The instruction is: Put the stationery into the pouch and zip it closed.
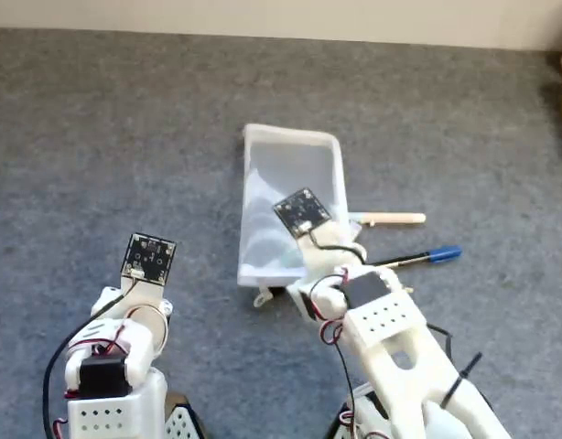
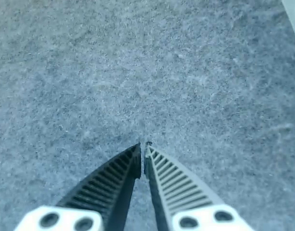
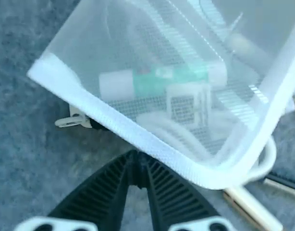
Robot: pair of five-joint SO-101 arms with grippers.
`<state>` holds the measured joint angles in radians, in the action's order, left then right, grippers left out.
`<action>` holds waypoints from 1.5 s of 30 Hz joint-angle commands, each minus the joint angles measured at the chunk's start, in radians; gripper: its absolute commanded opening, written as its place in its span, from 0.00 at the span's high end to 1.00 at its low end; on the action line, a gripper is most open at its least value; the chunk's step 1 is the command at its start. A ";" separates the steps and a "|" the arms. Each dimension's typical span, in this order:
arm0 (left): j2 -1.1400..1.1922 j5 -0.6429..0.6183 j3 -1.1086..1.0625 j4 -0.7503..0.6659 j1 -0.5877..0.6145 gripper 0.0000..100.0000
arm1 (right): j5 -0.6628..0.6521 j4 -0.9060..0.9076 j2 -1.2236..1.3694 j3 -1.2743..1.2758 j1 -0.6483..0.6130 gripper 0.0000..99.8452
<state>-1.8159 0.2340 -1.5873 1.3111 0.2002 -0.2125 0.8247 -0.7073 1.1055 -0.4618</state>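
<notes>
A white mesh pouch (image 1: 290,183) lies in the middle of the grey carpet, with its zip pull (image 1: 261,297) at the near corner. Through the mesh I see a white glue stick with a green label (image 3: 162,79) and a small pale item (image 3: 186,103). My right gripper (image 3: 138,161) is shut, its tips against the pouch's white hem (image 3: 138,137); I cannot tell whether it pinches the hem. A wooden stick (image 1: 391,218) and a blue-capped pen (image 1: 418,258) lie on the carpet just right of the pouch. My left gripper (image 2: 143,147) is shut over bare carpet, left of the pouch.
The right arm (image 1: 382,320) reaches over the pouch's near end and hides part of it. The left arm (image 1: 125,347) stands at the lower left. Open carpet lies left of and beyond the pouch. A corner of the pouch (image 2: 294,14) shows in the left wrist view.
</notes>
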 commanded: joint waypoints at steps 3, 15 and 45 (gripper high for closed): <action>0.001 0.008 0.031 0.002 0.015 0.96 | 0.003 -0.220 0.058 -0.070 -0.005 0.99; 0.001 0.008 0.031 0.002 0.015 0.96 | 0.002 -0.265 0.331 -0.311 -0.007 0.99; 0.001 0.009 0.031 0.002 0.015 0.96 | 0.002 0.177 0.707 -0.760 -0.196 0.87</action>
<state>-1.8159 0.2340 -1.5873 1.3111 0.2002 -0.2125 1.0196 -0.0123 0.4396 -0.6475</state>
